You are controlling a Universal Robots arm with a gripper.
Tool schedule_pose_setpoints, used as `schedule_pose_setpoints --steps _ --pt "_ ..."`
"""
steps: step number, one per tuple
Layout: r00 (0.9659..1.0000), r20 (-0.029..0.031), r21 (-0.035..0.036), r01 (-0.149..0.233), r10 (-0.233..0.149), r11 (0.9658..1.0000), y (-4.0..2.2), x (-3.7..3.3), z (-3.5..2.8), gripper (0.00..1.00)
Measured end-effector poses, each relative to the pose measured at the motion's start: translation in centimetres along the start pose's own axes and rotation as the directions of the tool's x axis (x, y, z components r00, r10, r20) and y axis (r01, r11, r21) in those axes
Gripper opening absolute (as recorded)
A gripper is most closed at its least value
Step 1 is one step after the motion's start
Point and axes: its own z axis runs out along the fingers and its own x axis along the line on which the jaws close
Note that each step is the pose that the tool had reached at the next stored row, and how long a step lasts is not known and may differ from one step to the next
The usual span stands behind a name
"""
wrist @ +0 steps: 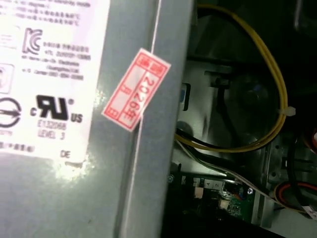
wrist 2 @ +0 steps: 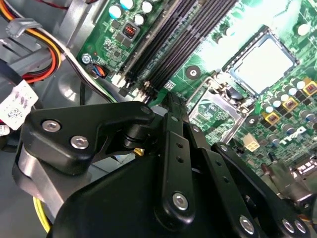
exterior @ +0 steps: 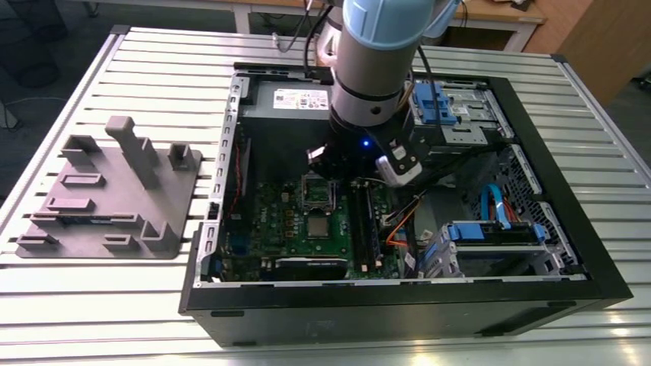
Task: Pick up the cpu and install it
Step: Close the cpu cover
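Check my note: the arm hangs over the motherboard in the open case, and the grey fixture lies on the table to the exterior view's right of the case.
Wrong side: the exterior view shows the grey fixture lying on the table to the exterior view's left of the case. The arm does hang over the motherboard.

This looks like a robotics lab or workshop. A slotted aluminium surface (exterior: 91, 305) carries an opened computer case (exterior: 407, 316) at centre and a grey fixture (exterior: 112, 198) at left. Wooden desks (exterior: 504, 14) line the top edge.
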Motion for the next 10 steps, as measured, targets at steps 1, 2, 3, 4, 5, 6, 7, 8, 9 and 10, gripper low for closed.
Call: schedule_pose_setpoints --steps 1,2,3,4,5,6,7,8,9,10 --pt "1.0 -0.0002 0.0 0.004 -0.004 1.0 -0.02 -0.09 0.01 0.11" --pt "1.0 -0.0003 -0.0001 0.006 -0.006 1.0 -0.02 -0.21 0.02 0.11" --pt "1.0 -0.0003 -0.0002 0.007 -0.007 1.0 -0.02 -0.32 0.03 0.11" --pt "1.0 -0.0005 0.0 0.007 -0.007 1.0 0.02 -0.41 0.03 0.11" --pt "1.0 -0.0004 0.0 0.007 -0.007 1.0 0.1 -0.45 0.04 0.11" --pt "1.0 -0.0005 0.0001 0.007 -0.007 1.0 0.2 -0.47 0.05 0.11" --pt "1.0 -0.0004 0.0001 0.008 -0.008 1.0 0.3 -0.49 0.06 0.11" --pt "1.0 -0.0004 0.0 0.008 -0.008 1.0 0.41 -0.5 0.07 0.11" --pt "1.0 -0.0004 -0.0001 0.008 -0.008 1.0 0.51 -0.52 0.08 0.11" --pt "1.0 -0.0005 0.0 0.008 -0.008 1.0 0.61 -0.53 0.09 0.11"
